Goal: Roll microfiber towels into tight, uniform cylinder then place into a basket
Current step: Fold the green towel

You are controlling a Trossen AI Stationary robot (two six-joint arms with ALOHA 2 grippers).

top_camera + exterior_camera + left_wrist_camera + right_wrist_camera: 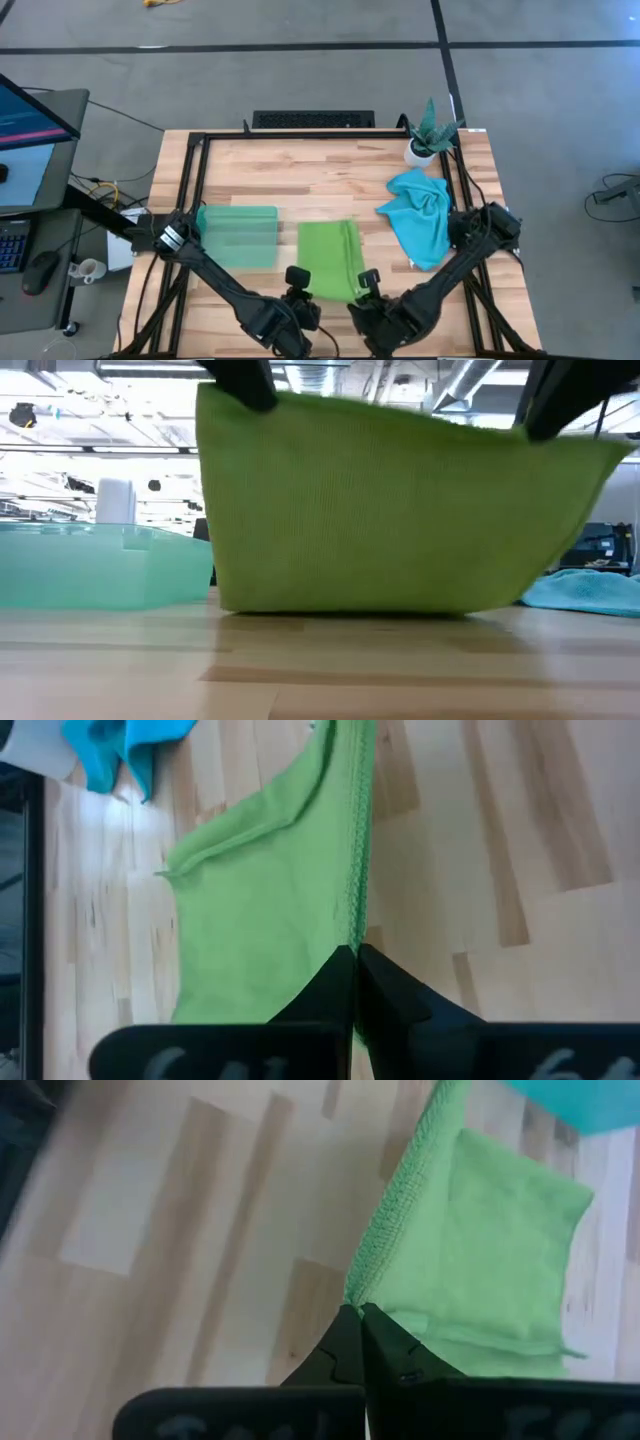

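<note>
Basket: left-centre of the high view, on the counter.
Left gripper: clamped on the lime green towel — lower centre.
Right gripper: pinching its other corner.
Blue towel: crumpled, right of centre — beside a potted plant.

Your two arms are matte black, slim jointed links. The left arm shows a silver ring near its shoulder joint. Black tapered fingers; pale lettering below them, possibly a logo, unreadable.
</note>
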